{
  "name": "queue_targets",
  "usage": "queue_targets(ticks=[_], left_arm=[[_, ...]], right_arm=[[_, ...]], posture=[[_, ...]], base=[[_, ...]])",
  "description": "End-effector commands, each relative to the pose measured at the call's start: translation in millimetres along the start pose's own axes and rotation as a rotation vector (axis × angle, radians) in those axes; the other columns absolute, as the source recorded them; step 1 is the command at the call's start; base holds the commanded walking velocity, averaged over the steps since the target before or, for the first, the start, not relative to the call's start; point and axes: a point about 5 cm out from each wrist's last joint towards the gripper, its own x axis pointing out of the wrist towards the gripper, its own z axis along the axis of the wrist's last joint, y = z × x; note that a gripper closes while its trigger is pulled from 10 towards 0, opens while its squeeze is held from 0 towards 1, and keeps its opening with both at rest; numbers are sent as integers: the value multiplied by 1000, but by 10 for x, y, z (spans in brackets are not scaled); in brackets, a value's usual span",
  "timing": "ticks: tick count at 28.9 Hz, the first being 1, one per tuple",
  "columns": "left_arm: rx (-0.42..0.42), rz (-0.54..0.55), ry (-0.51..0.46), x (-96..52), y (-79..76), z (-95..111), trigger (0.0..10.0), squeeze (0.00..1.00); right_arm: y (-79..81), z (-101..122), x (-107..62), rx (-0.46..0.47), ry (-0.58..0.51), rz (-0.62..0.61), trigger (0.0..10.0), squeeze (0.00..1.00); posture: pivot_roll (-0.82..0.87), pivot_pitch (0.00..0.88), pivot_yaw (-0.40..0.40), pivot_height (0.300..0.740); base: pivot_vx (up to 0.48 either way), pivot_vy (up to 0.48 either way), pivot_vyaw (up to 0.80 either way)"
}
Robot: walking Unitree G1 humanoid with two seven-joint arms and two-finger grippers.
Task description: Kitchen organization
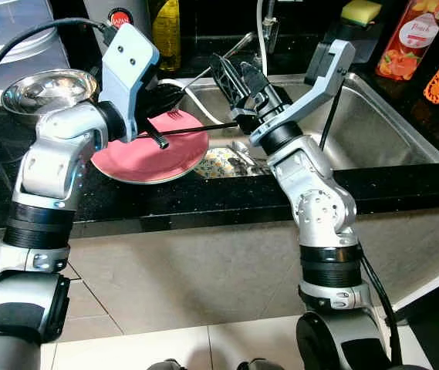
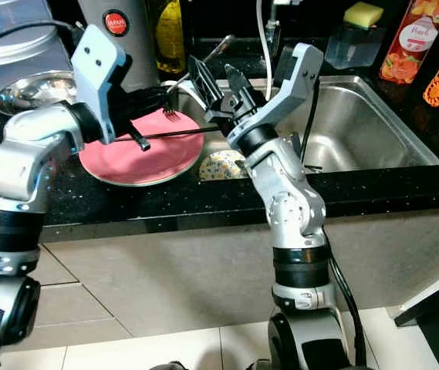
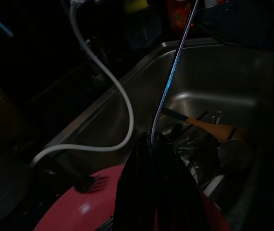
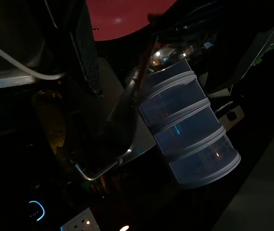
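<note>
Far left on the black counter (image 1: 204, 196) sits a steel bowl (image 1: 45, 86), just beside the left arm's elbow. Next along, the left gripper (image 2: 143, 141) hangs over the pink plate (image 1: 153, 158), its fingers pressed together on the end of a thin metal rod (image 2: 177, 136) that slants up toward the back right. From the left wrist camera, that same rod rises straight out from between the closed black fingers (image 3: 156, 192). On the far edge of the plate lies a fork (image 1: 174, 114), tines resting on the pink. A white hose (image 3: 122, 106) curls past behind it toward the sink.

Moving right: a patterned cloth or sponge (image 2: 223, 164) lies at the left end of the sink. Above it, the right gripper (image 1: 237, 83) is raised over the sink's (image 1: 389, 131) left end, fingers spread wide and gripping nothing; the rod's far end reaches up behind its fingertips. In the basin, dim utensils and a cup are piled, hard to tell apart. Far right, at the back, a yellow sponge (image 1: 360, 11) and an orange pouch (image 1: 410, 38) stand.
</note>
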Motion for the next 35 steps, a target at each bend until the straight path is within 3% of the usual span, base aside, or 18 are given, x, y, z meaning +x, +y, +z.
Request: queue_targets(ticks=[1, 2, 9, 10, 11, 12, 13, 14, 15, 31, 32, 35], left_arm=[[-6, -29, -6, 41, -78, -4, 10000, 0], [-20, -52, 1, 72, -143, -47, 10000, 0], [-28, -52, 12, 103, -165, -86, 10000, 0], [-30, -50, 13, 101, -159, -89, 10000, 0], [-31, -48, 14, 100, -154, -92, 10000, 0], [-31, -47, 15, 99, -150, -94, 10000, 0], [-31, -45, 16, 97, -146, -96, 10000, 0], [-31, -43, 17, 96, -144, -97, 10000, 0], [-31, -42, 16, 94, -142, -93, 10000, 0], [-23, -49, -1, 86, -162, -69, 10000, 0], [-35, -43, -12, 86, -163, -65, 10000, 1000], [-43, -39, -20, 85, -162, -63, 10000, 1000]], right_arm=[[13, -5, 7, 22, 6, 3, 10000, 0], [35, 15, 20, 41, -3, 13, 10000, 0], [60, 35, 27, 57, -13, 24, 10000, 0], [65, 39, 25, 59, -16, 26, 8510, 0], [66, 40, 24, 60, -17, 26, 4627, 0], [66, 41, 23, 60, -18, 26, 4627, 0], [67, 43, 21, 61, -20, 28, 902, 0], [67, 45, 19, 62, -21, 28, 902, 0], [67, 47, 18, 62, -23, 30, 0, 0], [55, 33, 12, 42, -11, 31, 0, 0], [41, 10, 13, 11, 3, 18, 10000, 0], [34, -3, 14, -9, 9, 13, 10000, 0]], posture=[[65, 31, -12, 740], [65, 31, -12, 740], [61, 32, -10, 740], [62, 31, -10, 740], [61, 32, -9, 740], [61, 32, -9, 740], [61, 32, -9, 740], [61, 32, -9, 740], [61, 31, -9, 740], [63, 30, -14, 740], [63, 30, -14, 740], [63, 30, -14, 740]], base=[[0, 0, 0], [0, 0, 0], [0, 0, 0], [0, 0, 0], [0, 0, 0], [0, 0, 0], [0, 0, 0], [0, 0, 0], [0, 0, 0], [0, 0, 0], [0, 0, 0], [0, 0, 0]])
